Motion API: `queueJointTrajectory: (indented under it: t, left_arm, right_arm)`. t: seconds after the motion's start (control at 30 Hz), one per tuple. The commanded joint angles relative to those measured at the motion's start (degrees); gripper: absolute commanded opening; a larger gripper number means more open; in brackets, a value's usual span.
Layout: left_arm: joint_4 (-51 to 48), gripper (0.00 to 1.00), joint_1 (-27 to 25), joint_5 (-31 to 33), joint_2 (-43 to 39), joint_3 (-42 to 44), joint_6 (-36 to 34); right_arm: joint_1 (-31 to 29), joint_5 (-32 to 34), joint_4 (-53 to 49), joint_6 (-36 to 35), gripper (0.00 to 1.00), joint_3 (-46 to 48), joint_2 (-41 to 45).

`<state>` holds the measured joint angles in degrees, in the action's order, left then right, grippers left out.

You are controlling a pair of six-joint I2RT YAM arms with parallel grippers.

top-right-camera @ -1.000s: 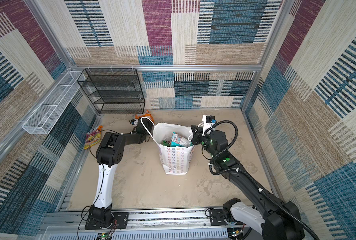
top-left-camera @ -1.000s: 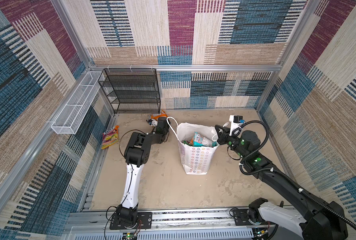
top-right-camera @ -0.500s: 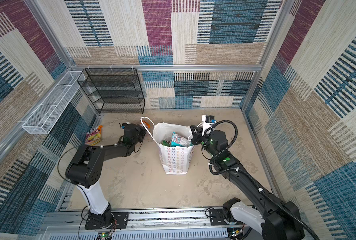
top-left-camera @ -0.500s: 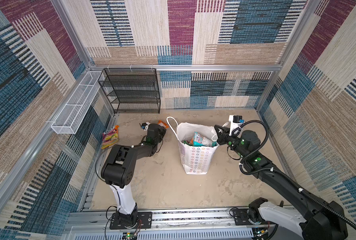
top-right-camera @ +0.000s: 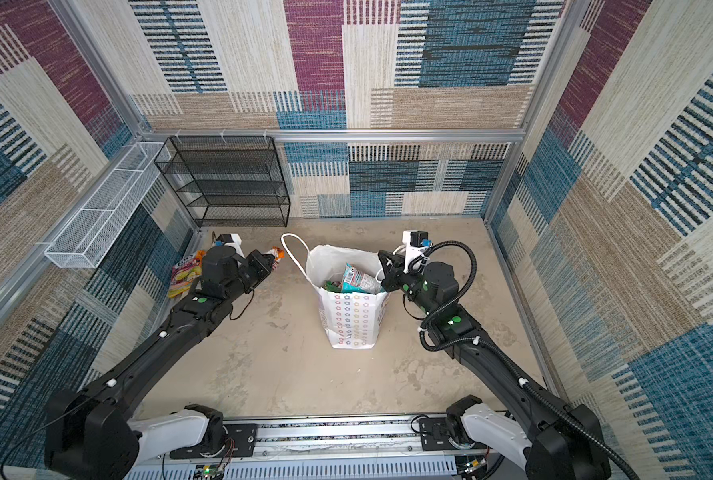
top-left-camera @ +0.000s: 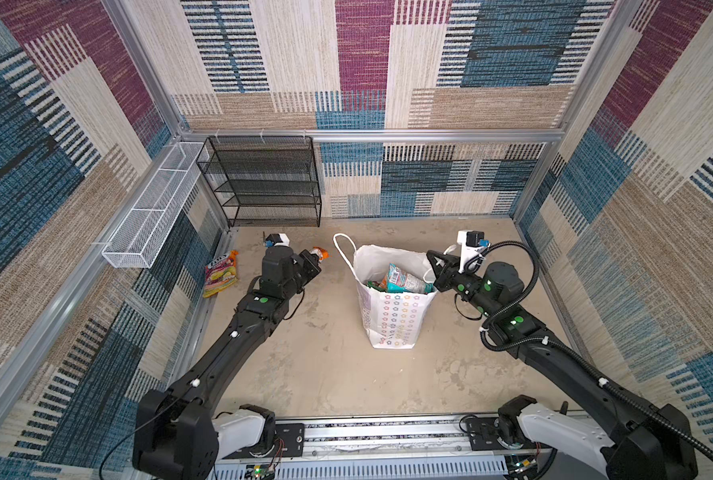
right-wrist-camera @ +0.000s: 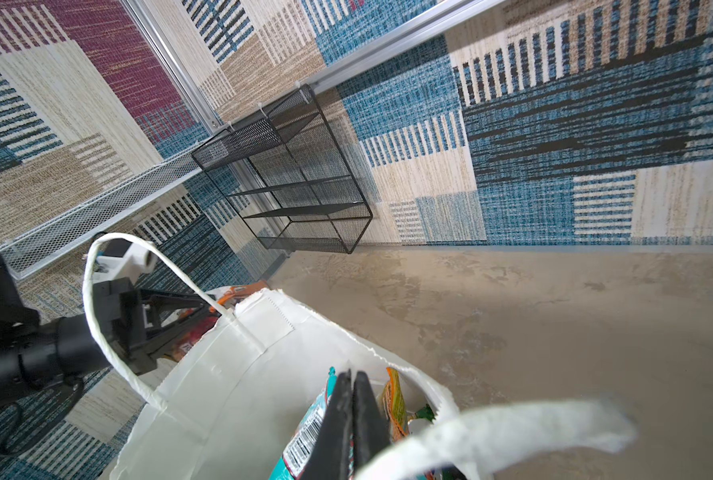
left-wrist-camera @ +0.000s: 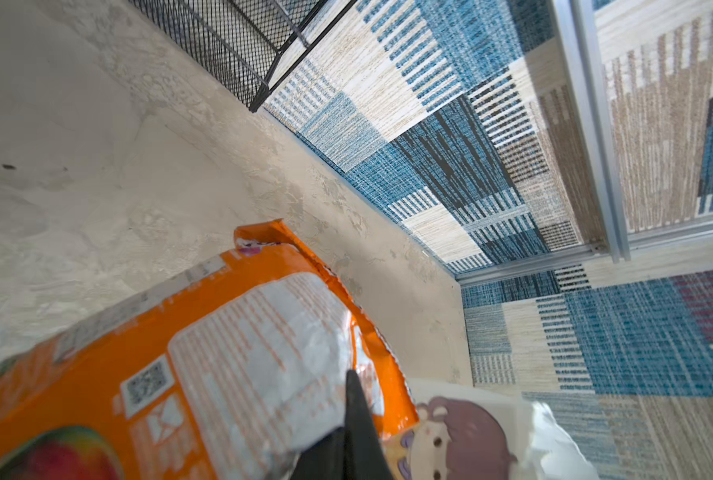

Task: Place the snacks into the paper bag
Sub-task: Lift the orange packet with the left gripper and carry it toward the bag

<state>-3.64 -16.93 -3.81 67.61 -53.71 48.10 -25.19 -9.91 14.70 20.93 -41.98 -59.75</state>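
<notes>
Beige desk: left of the paper bag, left end effector clamps an orange candy pouch; right end effector, closed, at the bag's right rim.

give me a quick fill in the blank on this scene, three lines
The left gripper holds a pouch coloured ___.
The teal pouch sticks out of the ___.
The mesh rack by the back wall is ___.
Missing: orange; paper bag; black.
</notes>
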Motion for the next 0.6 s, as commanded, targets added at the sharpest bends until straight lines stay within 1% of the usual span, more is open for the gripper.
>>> queueJointTrajectory:
  t: [0.0,0.2,0.3,0.4,0.57]
  left_arm:
    - [-11.9,0.0,0.0,-2.1,-3.7,-3.1,-9.5]
    - [-24.6,0.0,0.0,-1.4,-9.3,-11.2,-15.4]
    - [-27.2,0.0,0.0,-0.8,-12.0,-14.3,-17.0]
    - [-29.4,0.0,-0.1,-2.2,-13.5,-18.0,-18.2]
    - [-33.2,0.0,-0.2,-6.3,-11.7,-26.8,-18.3]
  right_arm:
    - [-0.1,-0.9,2.2,0.0,0.07,0.2,0.3]
    - [-0.1,-2.3,3.4,-0.2,0.08,0.7,1.0]
    - [-0.2,-4.2,4.9,-0.3,0.08,1.5,1.7]
    - [-0.2,-6.1,6.6,-0.4,0.08,2.3,2.5]
    - [-0.2,-8.0,8.7,-0.6,0.08,3.3,4.3]
